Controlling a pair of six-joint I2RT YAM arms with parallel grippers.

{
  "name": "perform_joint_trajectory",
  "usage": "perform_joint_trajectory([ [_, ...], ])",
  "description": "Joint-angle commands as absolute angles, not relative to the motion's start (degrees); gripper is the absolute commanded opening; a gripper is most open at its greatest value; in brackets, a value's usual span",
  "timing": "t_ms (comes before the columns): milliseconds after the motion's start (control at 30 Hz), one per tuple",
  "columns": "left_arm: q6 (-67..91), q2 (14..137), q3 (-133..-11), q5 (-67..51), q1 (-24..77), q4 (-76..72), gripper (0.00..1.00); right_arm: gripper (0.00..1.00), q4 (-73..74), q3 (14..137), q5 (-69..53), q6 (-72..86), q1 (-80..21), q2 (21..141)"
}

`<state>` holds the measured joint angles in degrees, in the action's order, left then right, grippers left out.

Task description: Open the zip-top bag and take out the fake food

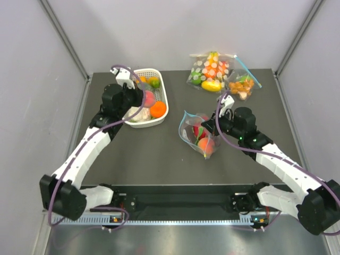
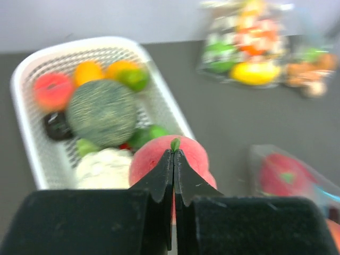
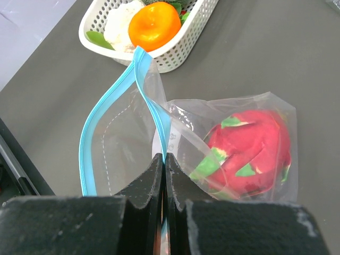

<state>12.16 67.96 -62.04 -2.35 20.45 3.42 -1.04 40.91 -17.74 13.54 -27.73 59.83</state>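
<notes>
The zip-top bag (image 1: 187,129) lies mid-table with its mouth gaping; its teal-blue zip strip (image 3: 106,114) loops open. My right gripper (image 3: 164,158) is shut on the strip's far lip, at the bag's right side (image 1: 206,126). Inside the bag sit a pink-red dragon fruit (image 3: 249,151) and other fake food, red and orange-pink (image 1: 205,145). My left gripper (image 2: 173,154) is shut on the green leaf of a pink peach (image 2: 154,162). The peach hangs over the near right corner of the white basket (image 1: 162,90); I cannot tell whether it touches anything.
The basket (image 2: 26,122) holds a green cabbage (image 2: 101,111), a cauliflower (image 2: 103,167), an orange (image 3: 154,25) and other toy produce. At the back right lie a polka-dot bag (image 1: 210,71) and a small bag of orange pieces (image 1: 243,85). Grey walls enclose the table.
</notes>
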Motion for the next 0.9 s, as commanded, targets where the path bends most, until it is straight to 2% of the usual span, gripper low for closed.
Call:
perform_joint_trajectory([
  [0,14.0,72.4,-62.8,3.3,15.5,-3.0,0.00,0.00,-3.1,41.6,-18.1,12.7,-27.7,60.0],
  [200,10.7,80.3,-66.2,12.3,12.9,-6.1,0.00,0.00,-2.5,41.2,-18.2,12.5,-27.4,59.7],
  [633,4.1,94.7,-71.9,19.2,9.6,-5.8,0.00,0.00,-1.8,41.0,-18.8,12.0,-27.3,59.6],
  [867,3.3,99.3,-71.1,20.8,9.5,-4.3,0.00,0.00,-1.6,40.6,-18.5,12.0,-27.2,59.3],
])
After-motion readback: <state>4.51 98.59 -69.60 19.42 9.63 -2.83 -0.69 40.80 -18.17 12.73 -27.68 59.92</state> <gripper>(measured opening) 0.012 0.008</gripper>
